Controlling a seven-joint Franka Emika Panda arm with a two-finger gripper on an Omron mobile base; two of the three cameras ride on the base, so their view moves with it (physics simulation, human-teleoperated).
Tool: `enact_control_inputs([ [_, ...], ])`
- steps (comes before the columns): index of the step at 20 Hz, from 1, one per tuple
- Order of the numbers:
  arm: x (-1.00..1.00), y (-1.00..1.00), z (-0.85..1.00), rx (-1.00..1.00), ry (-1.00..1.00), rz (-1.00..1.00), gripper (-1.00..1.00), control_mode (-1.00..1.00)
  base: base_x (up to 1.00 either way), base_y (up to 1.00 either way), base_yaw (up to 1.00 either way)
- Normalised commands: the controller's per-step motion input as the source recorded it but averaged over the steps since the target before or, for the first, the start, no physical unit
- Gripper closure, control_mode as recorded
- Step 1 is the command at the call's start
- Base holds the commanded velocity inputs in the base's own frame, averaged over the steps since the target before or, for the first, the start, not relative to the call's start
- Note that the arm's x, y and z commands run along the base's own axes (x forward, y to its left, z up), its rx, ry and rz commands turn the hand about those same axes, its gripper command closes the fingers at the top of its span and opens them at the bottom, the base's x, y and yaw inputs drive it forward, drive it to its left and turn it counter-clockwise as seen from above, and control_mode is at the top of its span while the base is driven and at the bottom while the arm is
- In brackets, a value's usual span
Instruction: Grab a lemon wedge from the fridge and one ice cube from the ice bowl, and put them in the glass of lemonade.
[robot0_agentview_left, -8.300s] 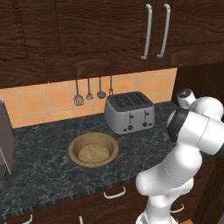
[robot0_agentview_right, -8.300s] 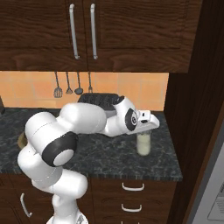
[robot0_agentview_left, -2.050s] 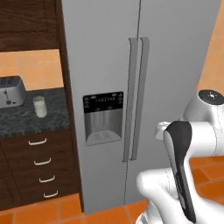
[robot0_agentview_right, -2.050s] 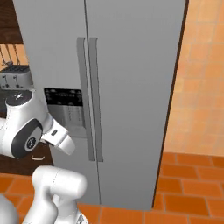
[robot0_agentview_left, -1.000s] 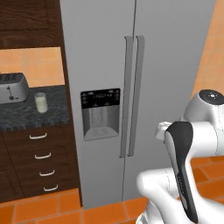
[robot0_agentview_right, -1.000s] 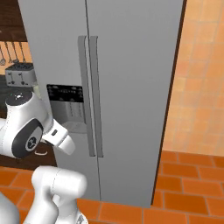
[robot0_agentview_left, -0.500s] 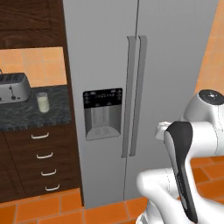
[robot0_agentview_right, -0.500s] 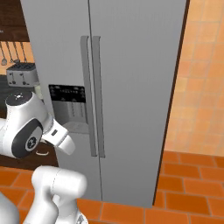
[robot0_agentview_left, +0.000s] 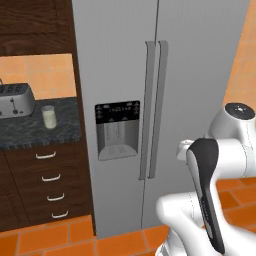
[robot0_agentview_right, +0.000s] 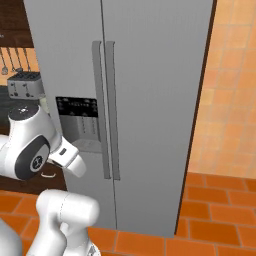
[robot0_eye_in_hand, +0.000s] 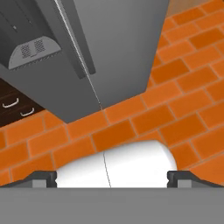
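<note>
Facing the shut fridge, hand empty

Left to right: we see the glass of lemonade (robot0_agentview_left: 48, 117) on the counter, then the fridge (robot0_agentview_left: 190, 65), its 2 stiff handles (robot0_agentview_left: 154, 107) our likely hold; our gripper (robot0_eye_in_hand: 112, 178) spread wide, holding nothing.

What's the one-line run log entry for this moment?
stage: facing fridge | doors: both shut | gripper: open, empty, pointing at floor | glass of lemonade: on counter beside toaster
</note>
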Motion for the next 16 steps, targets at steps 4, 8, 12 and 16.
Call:
enact_control_inputs([
  [4,0.00,0.00,-0.09,0.00,0.00,0.00,-1.00,-1.00,0.00,0.00,0.00],
  [8,0.00,0.00,-0.08,0.00,0.00,0.00,-1.00,-1.00,0.00,0.00,0.00],
  [12,0.10,0.00,-0.01,0.00,0.00,0.00,-1.00,-1.00,0.00,0.00,0.00],
  [16,0.52,-0.13,-0.03,0.00,-0.02,0.00,-1.00,-1.00,0.00,0.00,0.00],
])
